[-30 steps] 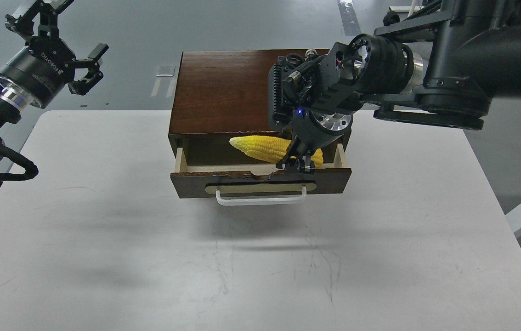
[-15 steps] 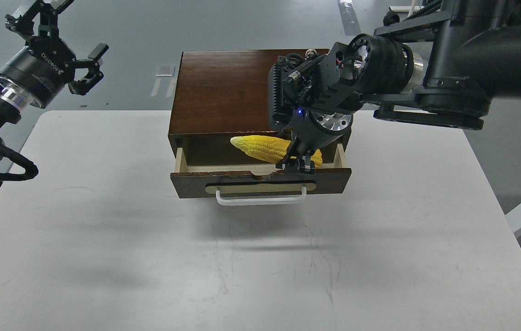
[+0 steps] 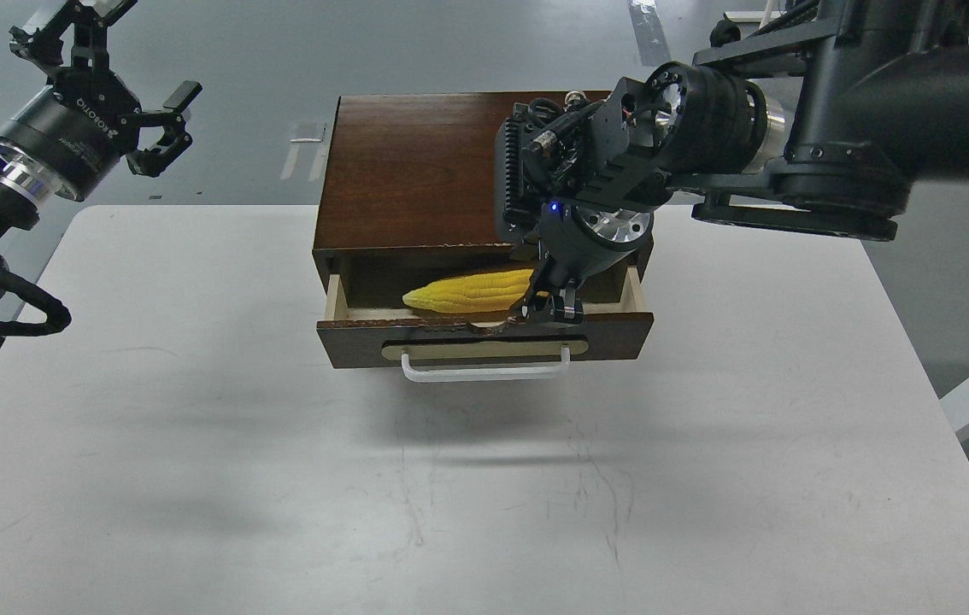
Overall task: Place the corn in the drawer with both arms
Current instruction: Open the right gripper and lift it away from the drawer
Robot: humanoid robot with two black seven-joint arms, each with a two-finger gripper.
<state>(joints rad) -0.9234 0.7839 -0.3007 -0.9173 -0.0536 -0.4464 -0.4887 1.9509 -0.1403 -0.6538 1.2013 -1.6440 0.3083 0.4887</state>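
Yellow kernel-textured plastic corn cob (image 3: 466, 291) lies inside the pulled-out drawer (image 3: 484, 339) of the dark brown wooden box (image 3: 416, 171), pointed end to the left, thick end hidden behind my right gripper (image 3: 554, 307). That gripper hangs over the drawer's right half; its fingers look close together, though I cannot tell whether they pinch the cob. My left gripper (image 3: 121, 90) hovers far left beyond the white table (image 3: 194, 478), fingers spread.

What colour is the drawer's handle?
White: a bar handle on a tan plate, seen in the head view.
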